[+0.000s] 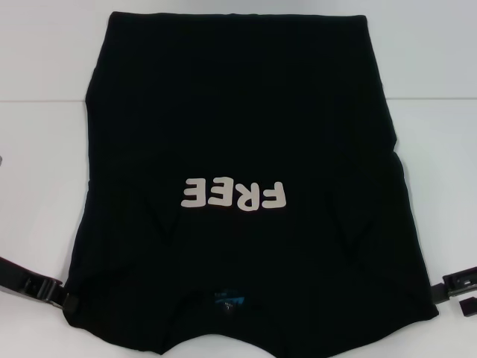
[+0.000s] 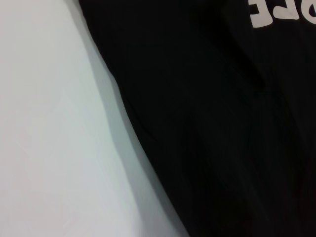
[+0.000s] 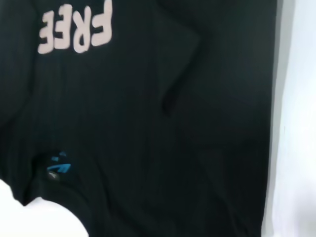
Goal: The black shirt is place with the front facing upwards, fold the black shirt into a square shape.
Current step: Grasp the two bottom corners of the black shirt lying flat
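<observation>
**Sleeves in, lengthwise fold pending**

You had the black shirt [image 1: 238,186] spread front-up on the white bench [image 1: 45,97], collar end nearest the robot, white "FREE" lettering [image 1: 233,195] reading upside down in the head view, blue neck label [image 1: 229,300] near the bottom edge. Both sides looked already folded inward, giving a long panel with diagonal creases either side of the print.

Left gripper [image 1: 45,287] sat at the shirt's near left edge, right gripper [image 1: 458,287] at the near right edge, both low by the bench. Could not tell whether the left fingers were apart or together; the right fingers were wide apart.

Judged step: taking the collar-end corners. Next move called for pinching both corners evenly and carrying them toward the far hem, keeping the layers aligned.
</observation>
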Robot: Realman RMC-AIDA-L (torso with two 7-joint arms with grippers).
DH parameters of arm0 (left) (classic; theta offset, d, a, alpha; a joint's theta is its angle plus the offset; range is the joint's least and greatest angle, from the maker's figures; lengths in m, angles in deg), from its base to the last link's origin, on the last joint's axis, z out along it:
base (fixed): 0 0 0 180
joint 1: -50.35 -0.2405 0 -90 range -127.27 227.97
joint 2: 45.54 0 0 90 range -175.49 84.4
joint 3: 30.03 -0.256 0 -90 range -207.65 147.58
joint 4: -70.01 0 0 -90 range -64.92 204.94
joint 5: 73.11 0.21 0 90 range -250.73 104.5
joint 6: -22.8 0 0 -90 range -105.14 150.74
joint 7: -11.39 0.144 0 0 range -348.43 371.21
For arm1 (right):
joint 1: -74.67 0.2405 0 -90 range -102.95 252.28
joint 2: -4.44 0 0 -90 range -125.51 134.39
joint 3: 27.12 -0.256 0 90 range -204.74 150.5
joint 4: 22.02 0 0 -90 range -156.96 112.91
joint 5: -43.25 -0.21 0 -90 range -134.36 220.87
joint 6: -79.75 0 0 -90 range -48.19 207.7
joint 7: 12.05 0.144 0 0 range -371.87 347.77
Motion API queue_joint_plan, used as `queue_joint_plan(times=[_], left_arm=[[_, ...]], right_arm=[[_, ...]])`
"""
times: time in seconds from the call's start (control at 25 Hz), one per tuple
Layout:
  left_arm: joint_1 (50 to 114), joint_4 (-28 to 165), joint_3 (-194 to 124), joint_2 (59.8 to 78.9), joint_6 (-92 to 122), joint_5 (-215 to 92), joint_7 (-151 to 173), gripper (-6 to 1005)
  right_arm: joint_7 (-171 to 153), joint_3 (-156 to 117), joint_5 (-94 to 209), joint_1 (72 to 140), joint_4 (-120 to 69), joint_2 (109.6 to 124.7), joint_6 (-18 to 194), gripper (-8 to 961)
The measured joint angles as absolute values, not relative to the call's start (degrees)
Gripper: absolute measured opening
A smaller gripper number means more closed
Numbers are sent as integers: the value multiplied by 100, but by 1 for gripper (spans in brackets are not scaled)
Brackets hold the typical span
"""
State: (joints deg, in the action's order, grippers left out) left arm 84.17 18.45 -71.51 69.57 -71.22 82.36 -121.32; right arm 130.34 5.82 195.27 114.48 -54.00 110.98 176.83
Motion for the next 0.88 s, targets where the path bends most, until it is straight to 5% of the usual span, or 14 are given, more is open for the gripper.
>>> queue_joint_plan(times=[0.2,0.88], left_arm=[[8430,1872,-7152,6959,-7132,8236,-12132,66],[8472,1886,-7152,6959,-7159,8236,-12139,65]], right_arm=[[13034,651,19530,11483,-5394,11185,17567,925],[13050,839,19530,11540,-5393,11352,17273,925]])
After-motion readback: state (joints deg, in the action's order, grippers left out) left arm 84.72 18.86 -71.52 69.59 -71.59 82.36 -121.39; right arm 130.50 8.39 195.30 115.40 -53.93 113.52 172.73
